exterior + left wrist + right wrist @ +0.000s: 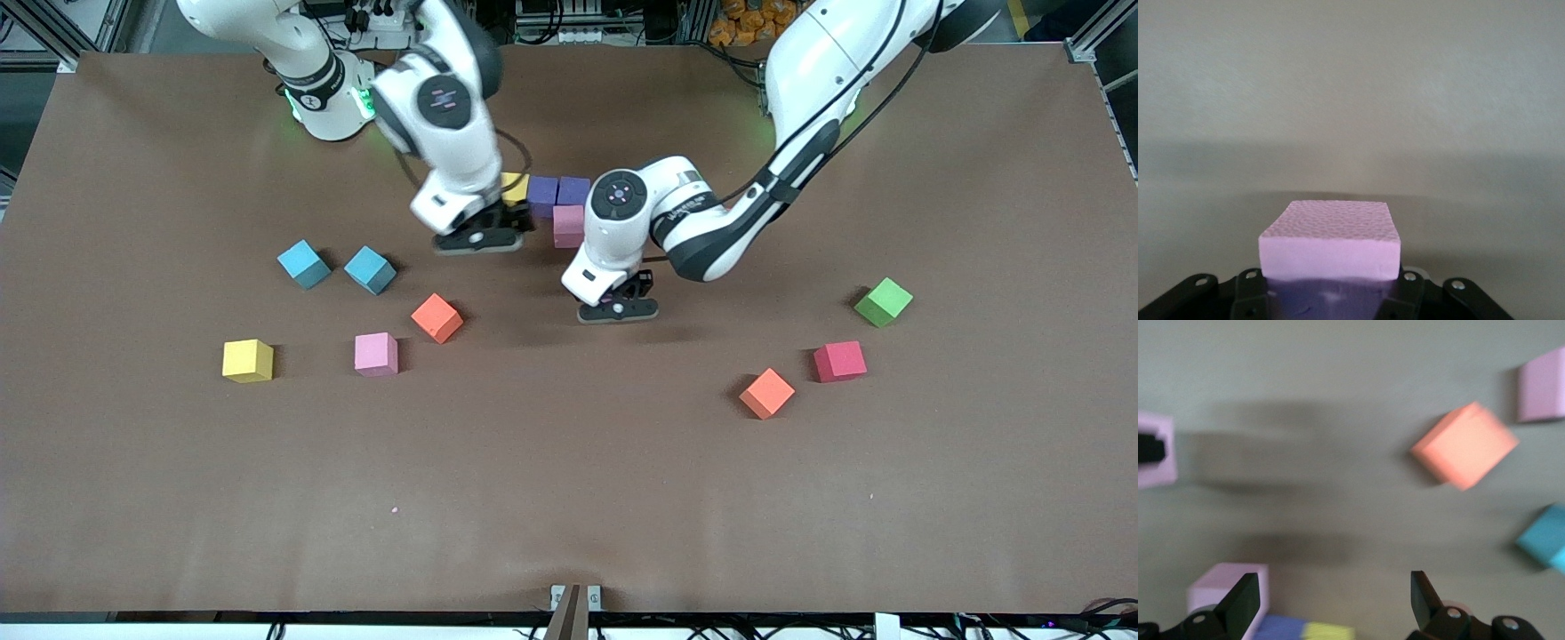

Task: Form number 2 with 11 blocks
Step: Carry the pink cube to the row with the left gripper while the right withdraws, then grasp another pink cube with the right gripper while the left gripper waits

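Left wrist view, left gripper clamping pink cube

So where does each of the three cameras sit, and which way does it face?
Front view: high across the table, facing both arms.
Left wrist view: on the left arm, looking down past the left gripper, shut on a pink cube.
Right wrist view: on the right arm, its open right gripper showing.
Shared: the orange cube also shows in front.

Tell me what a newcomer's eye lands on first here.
The left gripper holds a pink cube over mid-table. Just above it in the front view sits the started figure: a yellow cube, two purple cubes and a pink one, with the open right gripper beside it.
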